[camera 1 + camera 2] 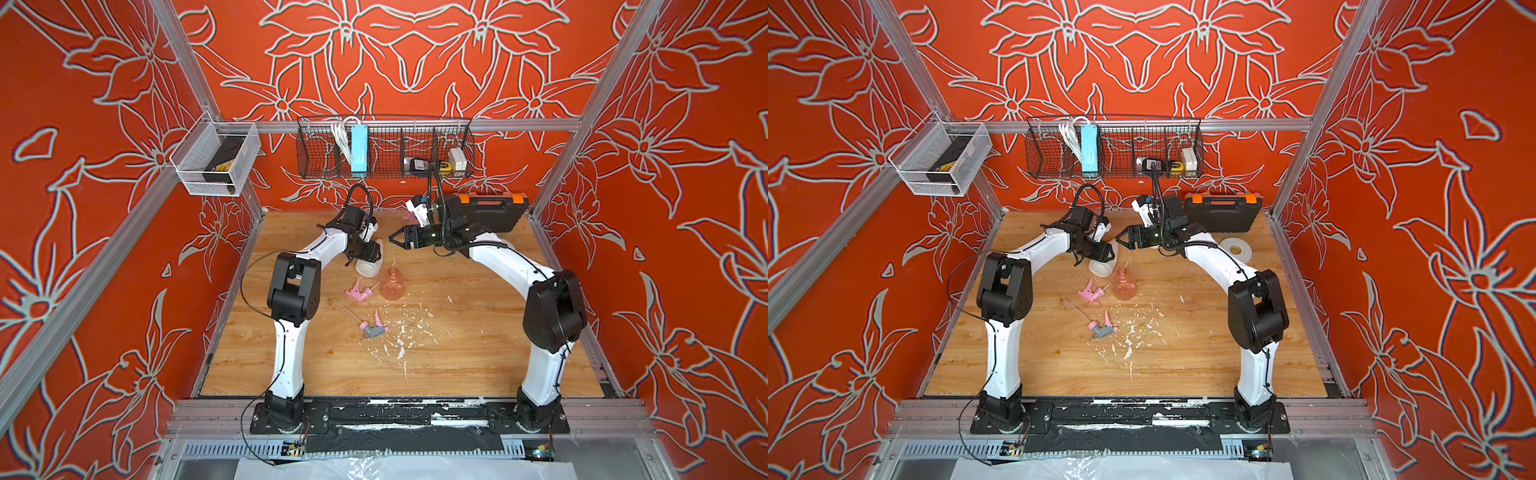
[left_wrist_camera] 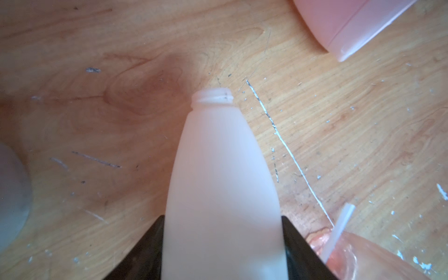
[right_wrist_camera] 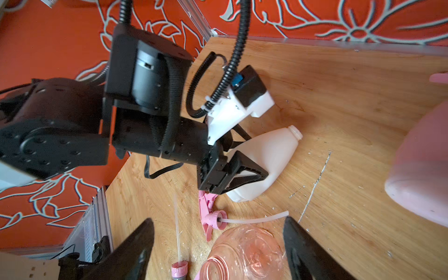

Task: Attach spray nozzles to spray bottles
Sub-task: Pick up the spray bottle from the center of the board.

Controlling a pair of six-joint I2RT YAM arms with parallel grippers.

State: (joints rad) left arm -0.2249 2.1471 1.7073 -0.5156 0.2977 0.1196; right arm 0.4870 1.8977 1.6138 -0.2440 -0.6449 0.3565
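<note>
- My left gripper (image 2: 221,219) clamps the cream-white bottle (image 2: 218,157), lying on its side on the table (image 2: 97,126).
- My right gripper (image 3: 218,219) hangs open, empty.
- I should tip it upright without squashing it.

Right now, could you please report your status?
Left gripper shut on white bottle, lying down, neck bare. Right gripper open, empty. Orange bottle, pink nozzle close by.
</note>
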